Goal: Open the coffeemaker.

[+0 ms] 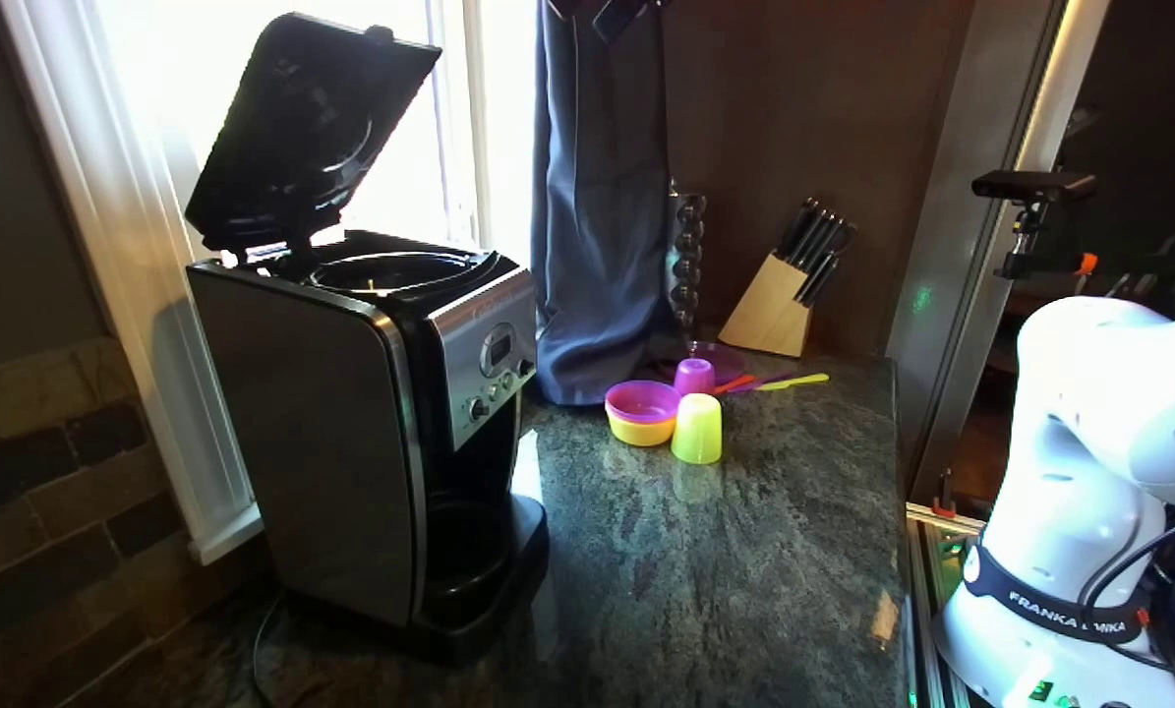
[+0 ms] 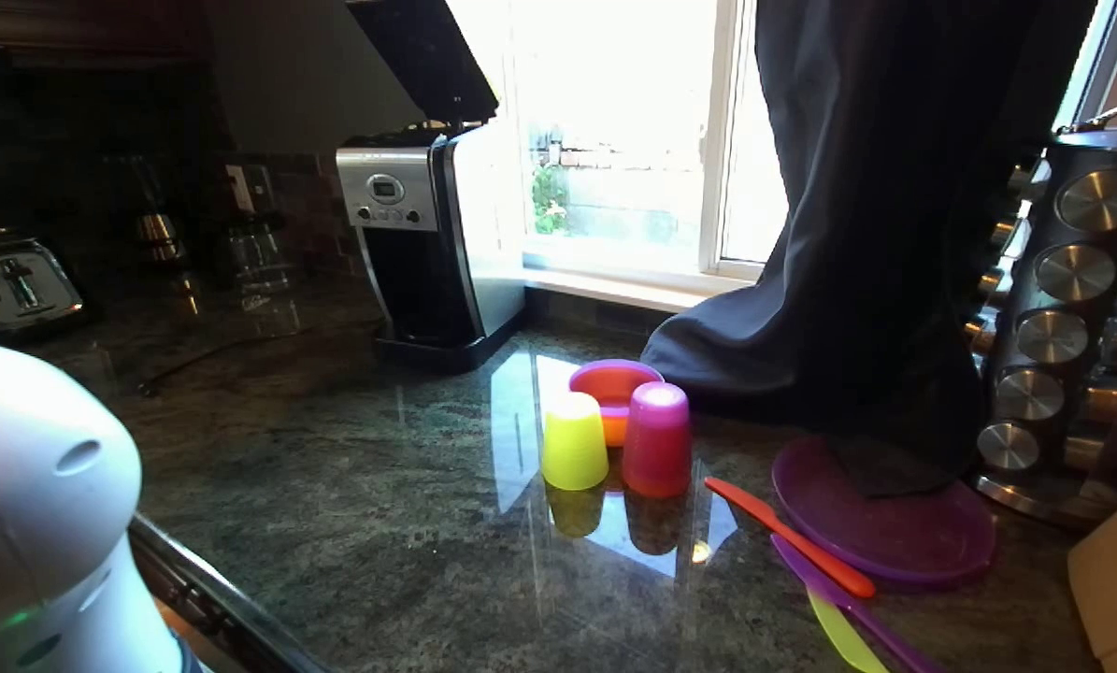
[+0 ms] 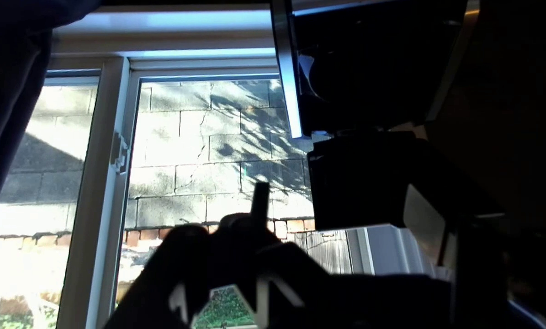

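I count one coffeemaker (image 1: 351, 423), at the left of the dark, mottled surface (image 1: 734, 590) beside the window (image 1: 410, 167) in an exterior view, its one lid (image 1: 307, 128) standing raised. Two upturned cups (image 1: 697, 433) show, yellow-green and pinkish; whether another is nested in the pinkish one, I can't tell. Just beside them sit at least two stacked bowls (image 1: 641, 433). At the right in an exterior view lie three utensils (image 2: 790, 536), red, purple and yellow-green, and one purple plate (image 2: 904, 542). There's one knife block (image 1: 766, 310) at the far end. The single white arm (image 1: 1064, 423) rises upright from its base, then bends out of sight to the right. In the wrist view, where the scene hangs upside down, its fingers (image 3: 260, 203) stand apart, dark against the light.
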